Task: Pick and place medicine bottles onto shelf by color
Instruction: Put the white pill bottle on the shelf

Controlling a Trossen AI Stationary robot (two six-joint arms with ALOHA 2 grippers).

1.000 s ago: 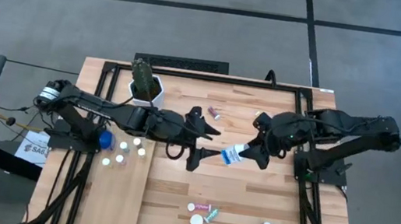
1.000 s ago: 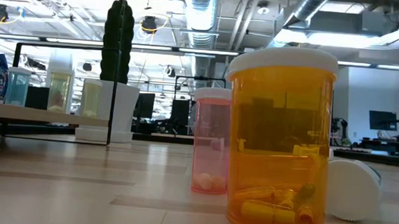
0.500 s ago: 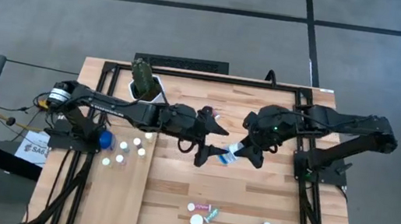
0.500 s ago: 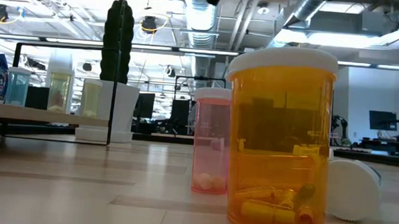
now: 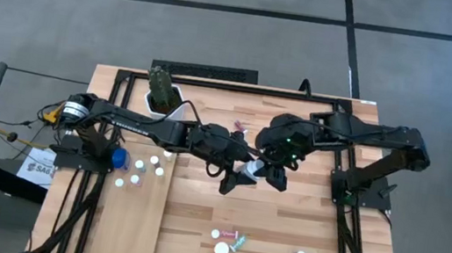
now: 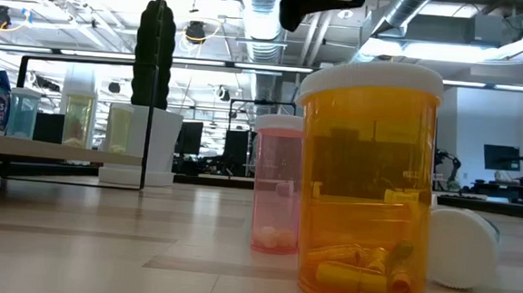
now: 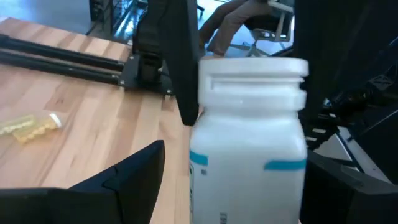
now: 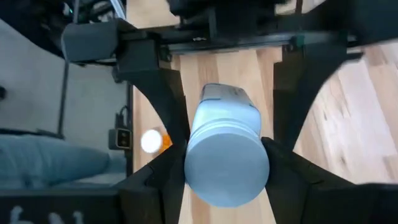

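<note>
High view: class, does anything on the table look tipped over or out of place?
Yes. Near the table's front edge, a pink bottle and a green bottle lie on their sides, not upright. A third bottle lies tipped farther back.

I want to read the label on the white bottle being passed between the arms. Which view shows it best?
The left wrist view: the white bottle fills it, side-on. The right wrist view shows it end-on; the high view only small; the low view not at all.

hidden: white bottle (image 7: 249, 143) base, cut by frame edge | label unreadable
</note>
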